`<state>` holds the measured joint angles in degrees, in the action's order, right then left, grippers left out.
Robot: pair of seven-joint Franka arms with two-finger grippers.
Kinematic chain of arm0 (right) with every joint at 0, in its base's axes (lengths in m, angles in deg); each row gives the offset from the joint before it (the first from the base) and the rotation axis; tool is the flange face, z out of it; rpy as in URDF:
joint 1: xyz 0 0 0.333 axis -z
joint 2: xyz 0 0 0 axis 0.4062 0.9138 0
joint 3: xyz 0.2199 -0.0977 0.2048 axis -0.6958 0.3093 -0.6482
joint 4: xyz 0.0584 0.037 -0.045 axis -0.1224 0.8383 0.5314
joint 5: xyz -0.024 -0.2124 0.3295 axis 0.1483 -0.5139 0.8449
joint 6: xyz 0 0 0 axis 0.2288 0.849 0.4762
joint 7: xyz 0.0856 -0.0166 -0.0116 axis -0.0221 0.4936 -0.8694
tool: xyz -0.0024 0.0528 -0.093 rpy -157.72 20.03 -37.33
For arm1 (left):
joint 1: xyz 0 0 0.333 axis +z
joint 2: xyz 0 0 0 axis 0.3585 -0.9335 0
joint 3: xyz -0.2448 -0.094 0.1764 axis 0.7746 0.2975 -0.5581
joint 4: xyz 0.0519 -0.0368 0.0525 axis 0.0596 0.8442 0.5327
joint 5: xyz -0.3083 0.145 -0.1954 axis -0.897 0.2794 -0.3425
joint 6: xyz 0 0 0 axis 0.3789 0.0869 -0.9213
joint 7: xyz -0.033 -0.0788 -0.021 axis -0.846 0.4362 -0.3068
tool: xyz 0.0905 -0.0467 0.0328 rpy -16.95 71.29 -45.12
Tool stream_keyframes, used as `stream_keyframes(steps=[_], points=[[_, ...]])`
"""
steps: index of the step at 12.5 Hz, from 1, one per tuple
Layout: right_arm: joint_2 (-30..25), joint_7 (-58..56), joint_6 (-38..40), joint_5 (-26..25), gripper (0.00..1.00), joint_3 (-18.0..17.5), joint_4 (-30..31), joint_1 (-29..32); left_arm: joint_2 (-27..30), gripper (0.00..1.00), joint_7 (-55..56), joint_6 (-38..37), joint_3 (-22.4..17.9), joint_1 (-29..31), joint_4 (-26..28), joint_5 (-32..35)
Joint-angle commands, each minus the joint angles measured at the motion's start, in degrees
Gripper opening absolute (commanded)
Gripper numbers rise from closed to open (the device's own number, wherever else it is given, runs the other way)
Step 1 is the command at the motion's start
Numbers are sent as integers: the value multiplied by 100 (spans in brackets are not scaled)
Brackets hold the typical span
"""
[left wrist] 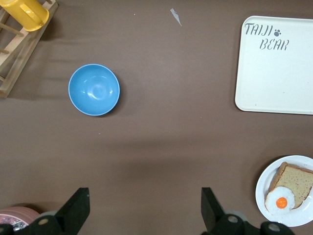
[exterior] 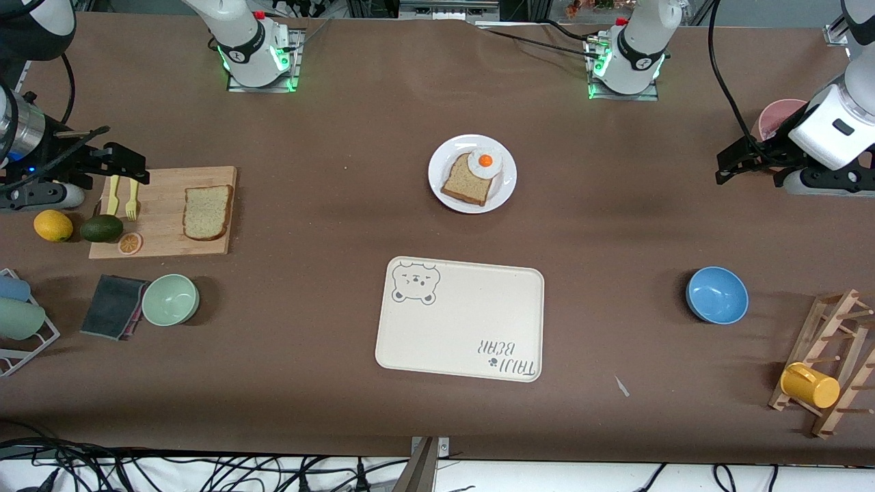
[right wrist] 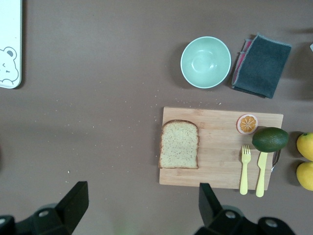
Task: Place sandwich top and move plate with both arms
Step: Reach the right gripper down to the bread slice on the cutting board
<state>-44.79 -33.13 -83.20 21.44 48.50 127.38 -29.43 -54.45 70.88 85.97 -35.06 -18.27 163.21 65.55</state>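
The sandwich top (exterior: 207, 212) lies flat on a wooden cutting board (exterior: 164, 225) toward the right arm's end of the table; it also shows in the right wrist view (right wrist: 179, 144). The plate (exterior: 502, 193) sits mid-table with a darker slice (exterior: 466, 183) and a fried egg (exterior: 485, 162) on it; the left wrist view shows the plate's rim (left wrist: 261, 192). My right gripper (exterior: 133, 164) is open and empty, up over the board's outer end (right wrist: 143, 191). My left gripper (exterior: 724, 169) is open and empty, over bare table at the left arm's end (left wrist: 145, 193).
A cream bear-print tray (exterior: 465, 321) lies nearer the camera than the plate. On the table are a blue bowl (exterior: 716, 294), a green bowl (exterior: 171, 299), a dark cloth (exterior: 113, 306), an avocado (exterior: 101, 227), a lemon (exterior: 52, 225), a wooden rack with a yellow mug (exterior: 810, 385) and a pink cup (exterior: 779, 116).
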Motion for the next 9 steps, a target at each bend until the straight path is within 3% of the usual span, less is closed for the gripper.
stream_keyframes(steps=[1,5,9], points=[[12,23,-65,-51,100,-12,21,-7,-13,100,71,-64,13,-19,-60,145],[12,49,-591,-60,100,-12,696,-7,-13,100,71,-64,13,-19,-60,154],[38,198,-1759,-104,97,-12,1732,-7,-13,100,71,-64,13,-19,-60,145]])
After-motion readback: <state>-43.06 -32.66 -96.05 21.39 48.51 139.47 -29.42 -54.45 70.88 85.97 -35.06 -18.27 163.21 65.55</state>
